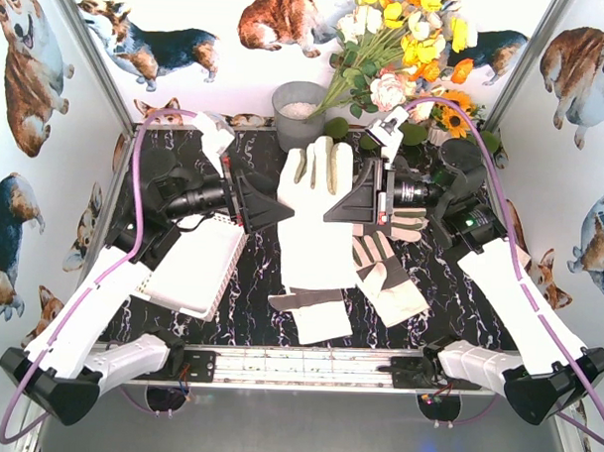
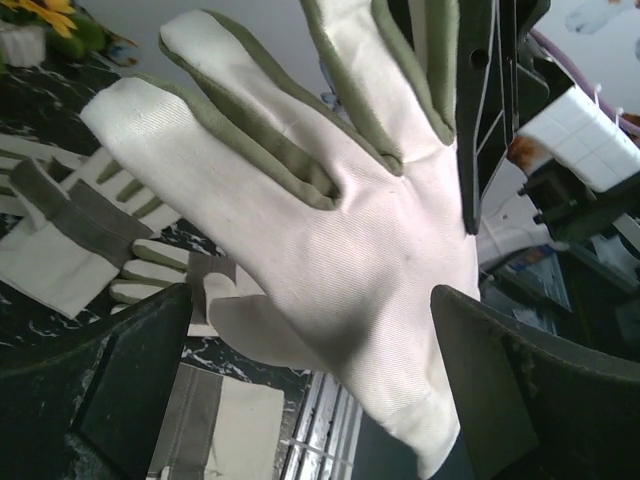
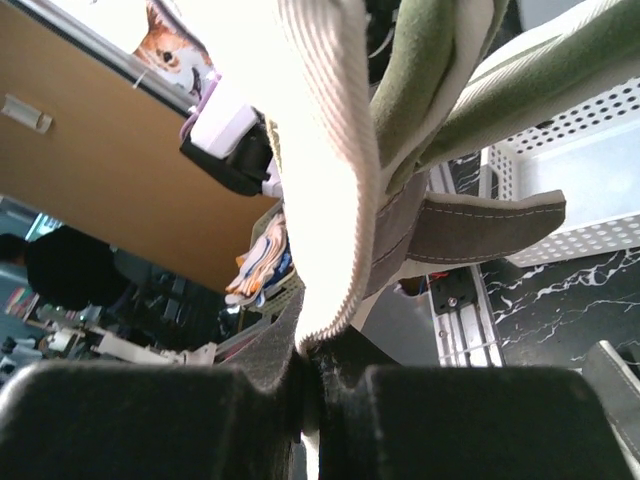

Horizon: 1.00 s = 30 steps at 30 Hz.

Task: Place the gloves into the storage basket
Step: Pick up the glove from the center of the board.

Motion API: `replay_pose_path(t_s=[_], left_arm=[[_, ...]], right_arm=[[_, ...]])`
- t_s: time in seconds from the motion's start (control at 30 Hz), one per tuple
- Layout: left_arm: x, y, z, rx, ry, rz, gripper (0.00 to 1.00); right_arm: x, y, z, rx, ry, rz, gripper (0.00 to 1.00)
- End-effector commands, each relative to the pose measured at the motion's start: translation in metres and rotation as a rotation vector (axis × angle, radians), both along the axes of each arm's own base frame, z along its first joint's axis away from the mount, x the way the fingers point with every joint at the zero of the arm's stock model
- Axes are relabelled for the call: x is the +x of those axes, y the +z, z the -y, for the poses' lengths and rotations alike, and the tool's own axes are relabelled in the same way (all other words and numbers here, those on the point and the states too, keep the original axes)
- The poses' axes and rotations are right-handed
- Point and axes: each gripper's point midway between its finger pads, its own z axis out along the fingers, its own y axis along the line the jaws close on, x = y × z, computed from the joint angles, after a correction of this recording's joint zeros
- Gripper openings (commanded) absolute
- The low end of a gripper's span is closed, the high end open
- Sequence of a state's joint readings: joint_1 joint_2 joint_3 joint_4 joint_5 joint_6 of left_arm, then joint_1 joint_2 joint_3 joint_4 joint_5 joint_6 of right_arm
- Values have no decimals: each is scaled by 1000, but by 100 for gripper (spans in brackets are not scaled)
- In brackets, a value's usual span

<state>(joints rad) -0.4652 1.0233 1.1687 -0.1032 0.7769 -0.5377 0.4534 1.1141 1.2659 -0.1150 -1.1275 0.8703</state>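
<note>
A cream-white glove (image 1: pixel 318 202) with grey-green finger patches hangs in the air above the table's middle. My right gripper (image 1: pixel 348 196) is shut on its right edge; the right wrist view shows the fabric (image 3: pixel 330 200) pinched between the closed pads (image 3: pixel 315 380). My left gripper (image 1: pixel 255 200) stands open just left of the glove. In the left wrist view its fingers (image 2: pixel 130 380) are spread wide on either side of the hanging glove (image 2: pixel 330 220) without gripping it. More gloves (image 1: pixel 390 274) lie on the table below. The white storage basket (image 1: pixel 196 267) sits at the left, under my left arm.
A grey metal bucket (image 1: pixel 299 112) stands at the back centre beside a bunch of artificial flowers (image 1: pixel 408 41). Another glove (image 1: pixel 314 311) lies near the front rail (image 1: pixel 307 365). Panels printed with corgis wall in the table.
</note>
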Motion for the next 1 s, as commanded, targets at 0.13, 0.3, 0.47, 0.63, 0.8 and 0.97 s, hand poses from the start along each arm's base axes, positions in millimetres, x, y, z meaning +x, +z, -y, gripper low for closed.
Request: replay_pose_path(t_s=[0.13, 0.3, 0.47, 0.63, 0.8, 0.97], left_arm=[[-38, 13, 22, -27, -295, 47, 100], [-64, 24, 35, -74, -417, 74, 100], [-82, 27, 32, -86, -472, 99, 100], [-98, 23, 22, -66, -478, 94, 89], [-99, 10, 16, -22, -433, 55, 81], [-91, 0, 14, 19, -355, 44, 71]], right_arm=[[-37, 36, 13, 56, 109, 99, 0], [-36, 35, 12, 58, 110, 102, 0], [-27, 27, 10, 46, 71, 101, 0], [-14, 12, 7, 21, 2, 79, 0], [-7, 6, 5, 24, -24, 60, 0], [-7, 3, 6, 11, -36, 66, 0]])
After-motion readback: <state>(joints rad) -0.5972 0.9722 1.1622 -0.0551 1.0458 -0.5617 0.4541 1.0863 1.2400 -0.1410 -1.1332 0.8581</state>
